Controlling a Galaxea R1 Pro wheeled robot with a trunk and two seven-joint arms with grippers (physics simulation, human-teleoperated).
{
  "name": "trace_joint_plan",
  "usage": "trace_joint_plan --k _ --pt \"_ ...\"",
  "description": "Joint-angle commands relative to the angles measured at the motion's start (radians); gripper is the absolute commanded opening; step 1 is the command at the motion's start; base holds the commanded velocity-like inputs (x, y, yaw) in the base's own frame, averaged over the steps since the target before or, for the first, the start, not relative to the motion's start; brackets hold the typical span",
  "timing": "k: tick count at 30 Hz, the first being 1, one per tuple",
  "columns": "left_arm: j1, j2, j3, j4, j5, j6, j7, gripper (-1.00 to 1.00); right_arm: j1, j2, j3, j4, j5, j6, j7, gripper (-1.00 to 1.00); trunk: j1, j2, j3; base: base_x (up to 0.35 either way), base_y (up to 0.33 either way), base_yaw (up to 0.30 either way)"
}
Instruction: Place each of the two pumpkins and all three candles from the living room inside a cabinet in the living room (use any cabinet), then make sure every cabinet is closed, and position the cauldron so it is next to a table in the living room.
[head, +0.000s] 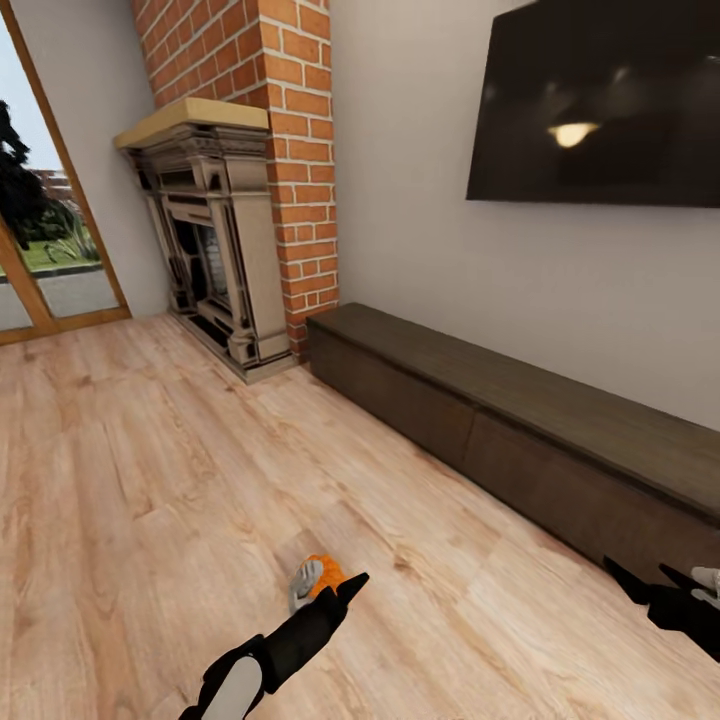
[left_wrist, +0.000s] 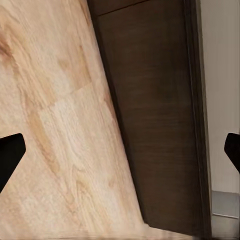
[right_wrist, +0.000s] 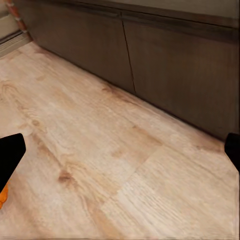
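A: Left gripper (head: 340, 588) status? Hanging low over the wooden floor (head: 150, 480), looking spread.

B: Confirming via left wrist view (left_wrist: 120, 155): fingers sitting wide apart, pinching nothing. Looking past them at floor and the dark cabinet (left_wrist: 160, 125).

A: Right gripper (head: 655, 585)?

B: Also spread, pinching nothing (right_wrist: 120, 155). Hovering near the cabinet front (right_wrist: 175, 65), pointing at the seam between two fronts.

A: Locating the pumpkin?

B: Seeing one pumpkin (head: 326, 572) lying on the floor just beside the left gripper tip, well apart from the cabinet (head: 520, 400). Catching an orange sliver (right_wrist: 2, 196) at the edge of the right wrist view too. Spotting a grey patch next to it, failing to identify it.

A: Cabinet fronts?

B: Appearing shut, flush along the whole run. Running along the wall under the TV (head: 600, 100), ending beside the brick fireplace (head: 215, 250).
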Motion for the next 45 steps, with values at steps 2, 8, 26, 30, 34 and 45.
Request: trace_joint_plan --k 2,8,26,30,34,45 --pt "0.0 0.0 0.001 0.004 0.007 0.005 0.0 1.0 -0.001 0.001 -0.002 -0.001 0.015 0.005 0.008 1.0 0.0 0.0 -0.001 0.0 0.0 -0.298" --pt "0.0 -0.001 0.002 0.021 0.008 0.005 0.0 1.0 -0.001 0.003 0.0 -0.001 0.022 0.004 0.007 1.0 0.0 0.0 -0.001 0.0 0.0 -0.298" --pt "0.0 0.012 0.01 0.063 0.059 -0.038 -0.097 1.0 0.001 0.003 0.008 -0.001 0.024 -0.008 0.009 1.0 0.0 0.0 -0.001 0.0 0.0 -0.298" --pt "-0.002 0.007 0.077 0.178 0.103 -0.037 -0.169 1.0 0.003 0.003 0.009 -0.001 0.024 -0.009 0.01 1.0 0.0 0.0 -0.001 0.0 0.0 -0.298" --pt "-0.004 0.003 0.105 0.213 0.113 -0.031 -0.177 1.0 0.003 0.003 0.009 -0.001 0.024 -0.01 0.011 1.0 0.0 0.0 -0.001 0.0 0.0 -0.298" --pt "-0.005 0.009 0.117 0.226 0.115 -0.038 -0.187 1.0 0.004 0.002 0.009 -0.001 0.024 -0.01 0.012 1.0 0.0 0.0 -0.001 0.0 0.0 -0.298"
